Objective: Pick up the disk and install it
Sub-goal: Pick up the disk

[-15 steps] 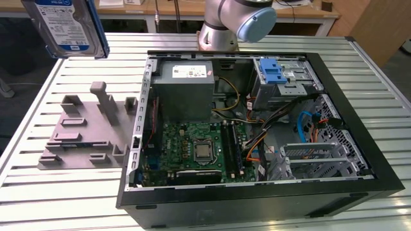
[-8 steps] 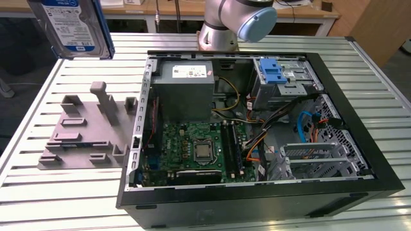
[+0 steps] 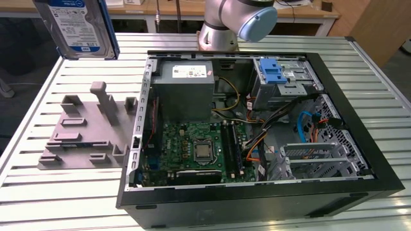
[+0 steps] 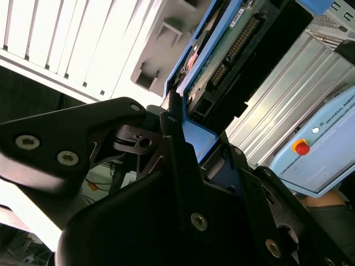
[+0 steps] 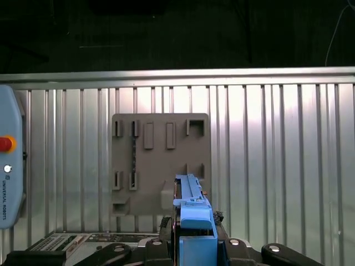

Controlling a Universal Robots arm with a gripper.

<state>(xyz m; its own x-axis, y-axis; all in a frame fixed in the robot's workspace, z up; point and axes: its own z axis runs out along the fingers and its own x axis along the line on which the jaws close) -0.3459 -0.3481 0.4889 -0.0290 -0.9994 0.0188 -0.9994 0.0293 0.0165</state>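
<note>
The second wrist view is where the grip is best seen: the gripper [image 4: 194,136] is closed on the disk [image 4: 233,44], whose blue carrier rail is pinched between the black fingers [image 4: 173,119], with the green circuit board and connector end pointing away from them. In the exterior view the disk [image 3: 77,26] is held up in the air at the upper corner on the exterior view's left, its white-and-blue label turned toward the camera, clear of the table [image 3: 57,192] and well apart from the open computer case [image 3: 257,197]. Inside the case a grey metal box [image 3: 186,86], a green motherboard [image 3: 196,149] and a blue clip [image 3: 277,72] on a metal cage are seen. A grey fixture plate [image 3: 86,130] is laid on the slatted table just beside the case. In the first wrist view the disk [image 5: 194,213] is seen edge-on over the near edge of that plate [image 5: 161,144], and a teach pendant [image 5: 8,166] with a red button is laid on the table well apart from it.
</note>
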